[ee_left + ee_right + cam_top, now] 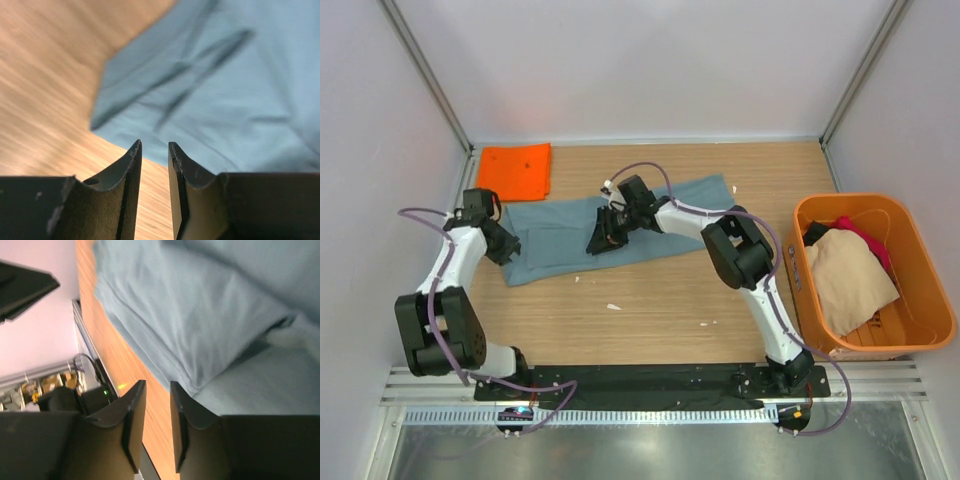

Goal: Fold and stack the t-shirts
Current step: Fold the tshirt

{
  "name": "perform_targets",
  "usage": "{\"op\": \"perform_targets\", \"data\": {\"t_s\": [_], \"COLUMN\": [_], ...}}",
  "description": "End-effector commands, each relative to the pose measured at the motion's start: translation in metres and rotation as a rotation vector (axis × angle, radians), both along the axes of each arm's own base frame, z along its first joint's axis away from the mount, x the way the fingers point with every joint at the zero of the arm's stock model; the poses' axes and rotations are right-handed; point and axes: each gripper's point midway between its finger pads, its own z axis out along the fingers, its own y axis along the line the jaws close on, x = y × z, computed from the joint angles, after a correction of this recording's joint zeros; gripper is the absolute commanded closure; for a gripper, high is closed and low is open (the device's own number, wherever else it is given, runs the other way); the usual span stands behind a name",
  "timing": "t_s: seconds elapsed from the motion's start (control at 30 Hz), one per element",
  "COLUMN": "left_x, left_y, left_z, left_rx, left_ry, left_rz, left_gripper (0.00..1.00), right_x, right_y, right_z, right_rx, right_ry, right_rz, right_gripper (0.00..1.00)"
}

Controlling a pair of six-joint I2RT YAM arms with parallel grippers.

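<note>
Top external: grey-blue t-shirt point(555, 232) lay part-folded; left gripper point(508, 250), right gripper point(597, 243) narrow, empty, poised at edges for next fold.

Left arm point(448, 262) elbow-bent, reaching far-left, left gripper point(155, 145) jaws narrowly parted, nothing between, right arm point(752, 258) folded toward centre, right gripper point(157, 385) jaws narrowly parted, nothing between
</note>
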Motion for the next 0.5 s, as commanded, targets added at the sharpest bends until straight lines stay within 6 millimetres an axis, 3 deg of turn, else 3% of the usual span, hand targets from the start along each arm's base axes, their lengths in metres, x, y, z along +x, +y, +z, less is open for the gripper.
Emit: {"op": "perform_targets", "data": {"t_s": [0.0,0.07,0.1,0.17,0.33,0.47], "left_x": [0.028,0.045,0.051,0.065,0.087,0.087], "left_y": [-0.017,-0.030,-0.040,-0.052,-0.080,-0.084], "left_z": [0.042,0.045,0.036,0.037,0.016,-0.008], "left_rx": [-0.008,-0.055,-0.106,-0.120,-0.190,-0.209], "left_ry": [-0.155,-0.202,-0.182,-0.199,-0.189,-0.140], "left_rz": [-0.032,-0.057,-0.073,-0.097,-0.093,-0.055], "left_gripper": [0.71,0.69,0.69,0.68,0.67,0.68], "right_x": [0.045,0.072,0.078,0.098,0.112,0.116], "right_y": [-0.006,-0.024,-0.034,-0.057,-0.083,-0.100], "right_z": [0.078,0.066,0.065,0.042,0.028,0.018], "right_rx": [0.063,-0.020,-0.084,-0.210,-0.286,-0.287], "right_ry": [-0.156,-0.195,-0.190,-0.226,-0.220,-0.229], "right_rz": [-0.099,-0.168,-0.181,-0.206,-0.229,-0.265], "right_gripper": [0.67,0.62,0.61,0.60,0.60,0.60]}}
